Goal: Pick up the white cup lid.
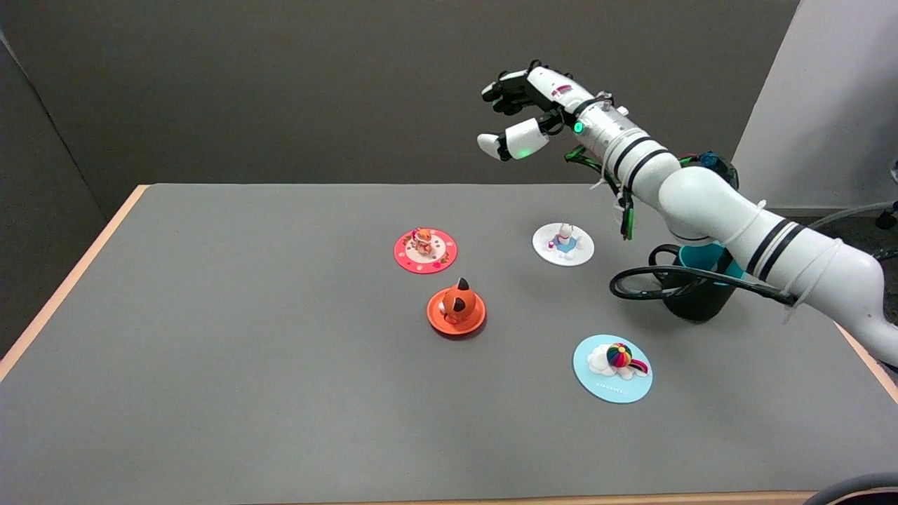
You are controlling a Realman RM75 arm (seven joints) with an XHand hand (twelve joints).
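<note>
- White cup lid (563, 244) flat on the grey bench (245, 337), right of centre toward the far side, topped with a small white-and-blue figure.
- Right hand (523, 116) up in the air beyond the bench's far edge, well above the lid and a little to its left in the picture; not touching it.
- Hand empty, fingers apart: thumb pointing left below, dark fingers reaching left above.
- Right arm (708, 203) slanting in from the lower right, black cables looping under it.
- Pink-red lid (425, 250) with a small orange figure, left of the white one and well apart from it.
- Orange lid (456, 310) with a fox-like figure, nearer the camera, between those two.
- Light blue lid (612, 368) with a cloud and rainbow ball, near side, below the white lid.
- Dark cup (698, 298) with a teal inside, right of the white lid, partly hidden by the arm.
</note>
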